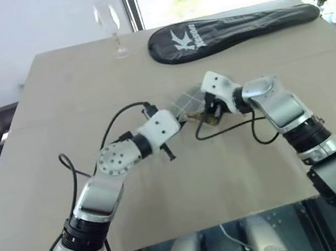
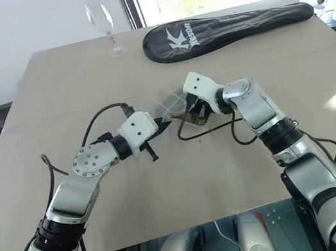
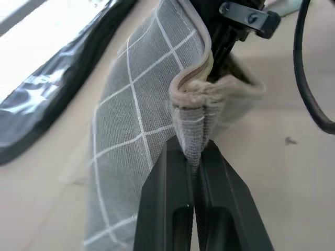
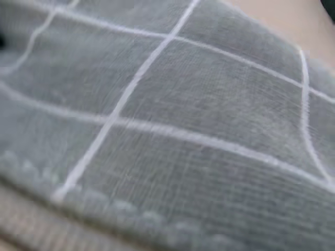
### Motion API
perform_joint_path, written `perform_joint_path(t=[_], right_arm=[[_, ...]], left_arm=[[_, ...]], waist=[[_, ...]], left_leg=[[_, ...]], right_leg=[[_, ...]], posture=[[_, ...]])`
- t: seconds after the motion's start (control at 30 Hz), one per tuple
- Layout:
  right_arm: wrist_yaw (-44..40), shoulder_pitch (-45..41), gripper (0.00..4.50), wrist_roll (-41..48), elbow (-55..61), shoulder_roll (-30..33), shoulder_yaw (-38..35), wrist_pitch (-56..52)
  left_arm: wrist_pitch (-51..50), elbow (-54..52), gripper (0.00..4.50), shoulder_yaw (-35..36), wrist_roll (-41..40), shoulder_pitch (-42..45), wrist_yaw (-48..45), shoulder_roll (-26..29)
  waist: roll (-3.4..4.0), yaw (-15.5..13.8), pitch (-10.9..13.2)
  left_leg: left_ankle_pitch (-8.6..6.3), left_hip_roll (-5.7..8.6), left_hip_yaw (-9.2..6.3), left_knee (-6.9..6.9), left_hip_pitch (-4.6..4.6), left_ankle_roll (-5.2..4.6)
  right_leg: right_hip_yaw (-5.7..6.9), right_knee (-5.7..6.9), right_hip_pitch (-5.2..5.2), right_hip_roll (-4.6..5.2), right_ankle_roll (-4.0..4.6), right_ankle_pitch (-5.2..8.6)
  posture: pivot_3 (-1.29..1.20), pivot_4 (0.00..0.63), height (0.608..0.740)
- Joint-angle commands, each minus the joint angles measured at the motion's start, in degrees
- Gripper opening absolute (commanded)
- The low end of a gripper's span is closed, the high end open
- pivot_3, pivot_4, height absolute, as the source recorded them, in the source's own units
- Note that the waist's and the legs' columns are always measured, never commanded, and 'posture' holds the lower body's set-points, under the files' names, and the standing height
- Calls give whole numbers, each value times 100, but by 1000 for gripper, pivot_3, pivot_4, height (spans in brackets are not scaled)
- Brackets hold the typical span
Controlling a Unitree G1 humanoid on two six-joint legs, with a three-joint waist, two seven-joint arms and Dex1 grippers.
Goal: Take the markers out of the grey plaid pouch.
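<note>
Two pincers meet at the grey plaid pouch, which we see near the middle of the surface, lifted between them. In the left wrist view, the left pincer has its black fingers pressed together on a bunched fold of the pouch's edge, where the tan lining shows at the opening. The right pincer sits at the pouch's mouth from the other side; we cannot tell how its fingers stand, and its wrist view looks closely onto the grid fabric.

Farther back on the pale tan surface lies a long black racket cover with white lettering, well apart from the pouch. A wine glass stands upright near the far left corner. Beyond are a white wall and a bright window with greenery outside.
</note>
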State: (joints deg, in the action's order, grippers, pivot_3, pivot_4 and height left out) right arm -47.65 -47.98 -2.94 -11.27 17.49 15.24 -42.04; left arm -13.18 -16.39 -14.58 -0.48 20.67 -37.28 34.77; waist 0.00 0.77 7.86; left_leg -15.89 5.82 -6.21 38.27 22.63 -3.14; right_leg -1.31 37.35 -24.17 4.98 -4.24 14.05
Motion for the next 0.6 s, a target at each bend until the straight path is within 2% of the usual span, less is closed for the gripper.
perform_joint_path(t=[0.03,0.2,0.33,0.6], right_arm=[[485,-143,386,393,207,-72,-847,-620],[744,-202,386,1114,339,-390,-1433,-1563],[967,-228,386,1542,388,-467,-1785,-2117],[773,73,386,1865,842,-15,-1333,-2371]], left_arm=[[174,147,0,37,260,-31,37,36],[381,421,0,100,617,63,240,11],[798,647,0,24,1055,-22,278,208],[1018,1225,0,226,1649,298,839,143]], waist=[[0,0,0],[1,11,0],[1,19,0],[1,18,1]], left_leg=[[0,0,0,0,0,0],[0,0,-2,1,1,0],[0,0,-1,0,2,0],[0,1,0,1,4,0]], right_leg=[[0,0,0,0,0,0],[1,4,-1,0,0,0],[0,8,-6,0,0,0],[2,14,-9,2,0,0]], posture=[[0,150,740],[0,150,740],[0,150,740],[0,150,740]])
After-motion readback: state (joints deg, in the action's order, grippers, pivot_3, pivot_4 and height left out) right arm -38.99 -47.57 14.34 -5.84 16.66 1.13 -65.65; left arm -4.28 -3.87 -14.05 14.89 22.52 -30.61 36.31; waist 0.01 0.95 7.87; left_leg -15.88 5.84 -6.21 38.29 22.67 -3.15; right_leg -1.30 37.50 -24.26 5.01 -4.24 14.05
